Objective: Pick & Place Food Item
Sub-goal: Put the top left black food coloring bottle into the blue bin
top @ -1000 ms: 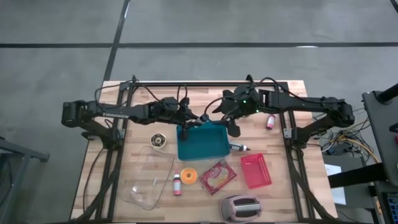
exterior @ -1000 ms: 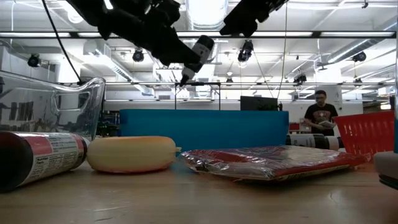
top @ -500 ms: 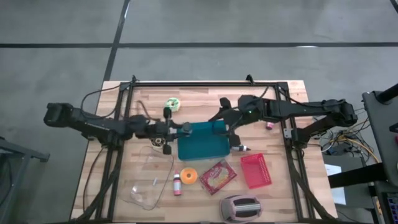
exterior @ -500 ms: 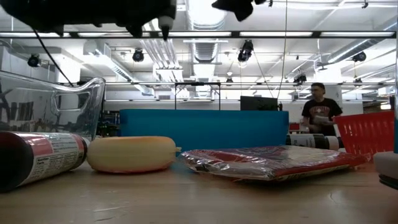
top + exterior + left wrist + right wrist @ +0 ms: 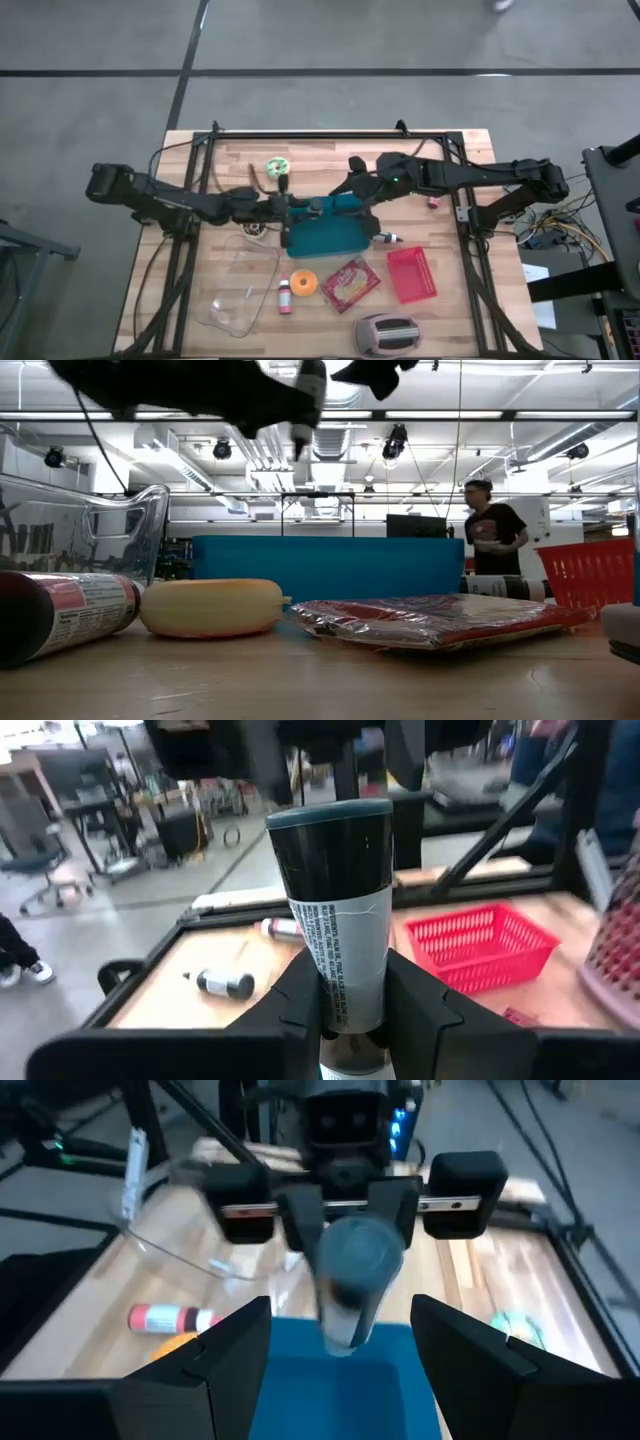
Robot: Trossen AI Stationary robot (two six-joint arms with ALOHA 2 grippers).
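Light wooden desk (image 5: 470,300) with food items and containers spread across it.
On it I see a teal bin (image 5: 325,234), a red basket (image 5: 412,274), a red snack packet (image 5: 350,283), a clear container (image 5: 240,285), an orange disc (image 5: 304,283), a pink-capped bottle (image 5: 284,296) and a toaster (image 5: 385,335).

1. The bottle (image 5: 338,935) clamped in the left claw (image 5: 345,1010) has its lower end hidden between the fingers (image 5: 296,1005), and its label print is too small to read.
2. Facing it, the right claw (image 5: 340,1370) shows only blurred fingers (image 5: 235,1345), cut off at the edge.
3. Below both claws is the teal bin.
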